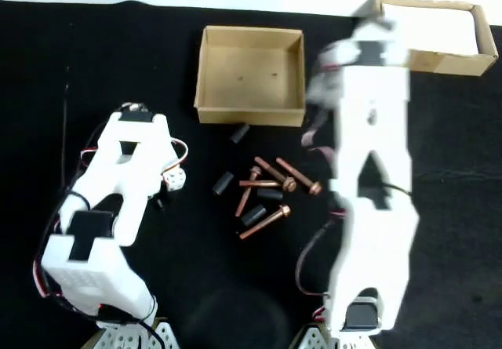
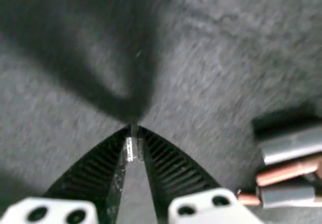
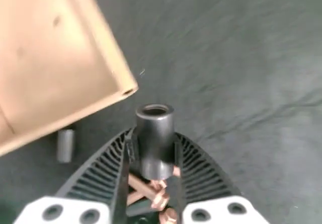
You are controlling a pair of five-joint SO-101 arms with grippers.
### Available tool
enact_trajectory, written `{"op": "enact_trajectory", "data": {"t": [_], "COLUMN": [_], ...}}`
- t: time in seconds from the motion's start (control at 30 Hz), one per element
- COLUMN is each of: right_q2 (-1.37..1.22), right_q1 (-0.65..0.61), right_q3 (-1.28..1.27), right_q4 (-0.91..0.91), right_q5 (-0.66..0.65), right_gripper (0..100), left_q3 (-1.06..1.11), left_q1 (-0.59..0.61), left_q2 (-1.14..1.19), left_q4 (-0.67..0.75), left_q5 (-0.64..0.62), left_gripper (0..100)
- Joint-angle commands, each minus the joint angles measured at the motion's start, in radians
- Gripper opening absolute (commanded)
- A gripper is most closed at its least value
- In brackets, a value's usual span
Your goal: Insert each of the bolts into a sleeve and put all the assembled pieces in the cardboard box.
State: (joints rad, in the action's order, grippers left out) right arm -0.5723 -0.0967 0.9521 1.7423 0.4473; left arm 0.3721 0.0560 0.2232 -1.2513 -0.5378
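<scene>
Holds left pincer (image 2: 133, 132) clenched, empty, over desk (image 2: 226, 58) | grips dark sleeve (image 3: 155, 126) in right pincer (image 3: 153, 139) near cardboard box (image 3: 109, 58) corner

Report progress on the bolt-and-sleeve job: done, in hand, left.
Done: nothing yet; the brown cardboard box holds no pieces. In hand: the right end effector is shut on one dark cylindrical sleeve; the left end effector is shut on nothing. Left: the copper-coloured bolts and loose black sleeves lie unassembled on the black table; all need joining and boxing.
</scene>
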Motion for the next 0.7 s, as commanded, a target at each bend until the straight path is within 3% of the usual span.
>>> {"op": "enact_trajectory", "data": {"t": [0.0,0.1,0.27,0.37,0.47,0.67], "right_q2": [0.193,0.328,0.499,0.567,0.627,0.750], "right_q1": [0.145,0.266,0.489,0.657,0.794,0.986], "right_q3": [-0.002,-0.157,-0.492,-0.674,-0.831,-1.092], "right_q4": [0.022,0.021,-0.004,-0.088,-0.199,-0.417], "right_q5": [-0.006,-0.011,-0.078,-0.104,-0.149,-0.261], "right_gripper": [0.7,0.7,0.7,0.7,0.7,0.7], "left_q3": [-0.059,-0.145,-0.383,-0.552,-0.710,-0.926], "left_q1": [0.002,0.001,-0.097,-0.193,-0.302,-0.527], "left_q2": [0.019,0.042,0.051,0.051,0.051,0.071], "left_q4": [0.018,-0.026,-0.137,-0.227,-0.295,-0.308], "left_q5": [0.149,0.379,0.600,0.804,0.924,1.214], "left_gripper": [4,6,13,19,26,31]}}
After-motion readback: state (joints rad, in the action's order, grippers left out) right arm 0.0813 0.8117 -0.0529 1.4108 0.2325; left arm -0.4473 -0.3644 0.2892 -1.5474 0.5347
